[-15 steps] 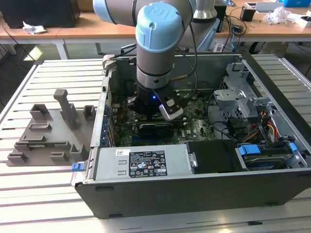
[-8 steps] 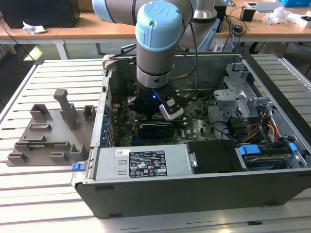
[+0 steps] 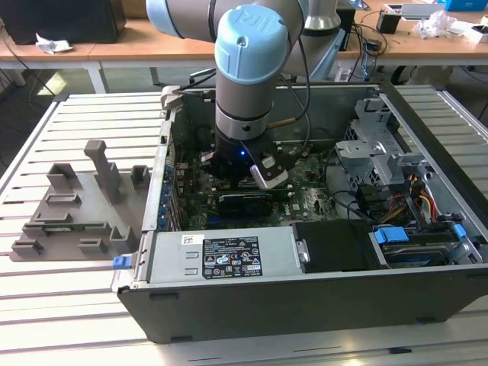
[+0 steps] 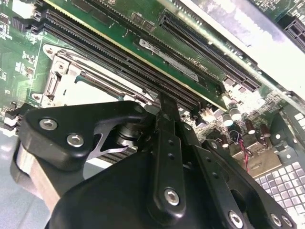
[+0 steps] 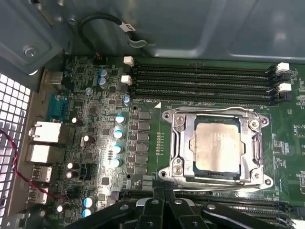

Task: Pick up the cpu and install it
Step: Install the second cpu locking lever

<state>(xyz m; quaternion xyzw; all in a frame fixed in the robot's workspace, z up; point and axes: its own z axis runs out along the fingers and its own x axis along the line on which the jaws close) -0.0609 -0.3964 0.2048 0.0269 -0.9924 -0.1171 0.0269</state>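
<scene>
Background of wooden desks (image 3: 91, 42) along the far wall. In front, one slatted metal bench (image 3: 69, 305). On it, one open computer case (image 3: 305, 305), reaching nearly from the bench's near edge to its far edge. Just beside the case, toward the bench's edge on the exterior view's left, one grey plastic tray (image 3: 57, 217) with upright blocks.

One arm (image 3: 248, 69), blue-capped at the joint, plunged straight down into the case over the motherboard (image 3: 305, 202). One power supply (image 3: 221, 255) along the case's near edge.

In the first wrist view, one cpu (image 5: 217, 145), silver top up, lying flat and square inside the one metal socket frame (image 5: 178, 143) on the motherboard. Past the socket, four long memory slots (image 5: 200, 86) in parallel, with four white latches, two at each end. Beside the socket, a column of four capacitors (image 5: 117, 140).

One gripper (image 5: 164, 192), black, just off the socket frame's edge, apart from the cpu. Fingertips drawn together, nothing between them.
</scene>
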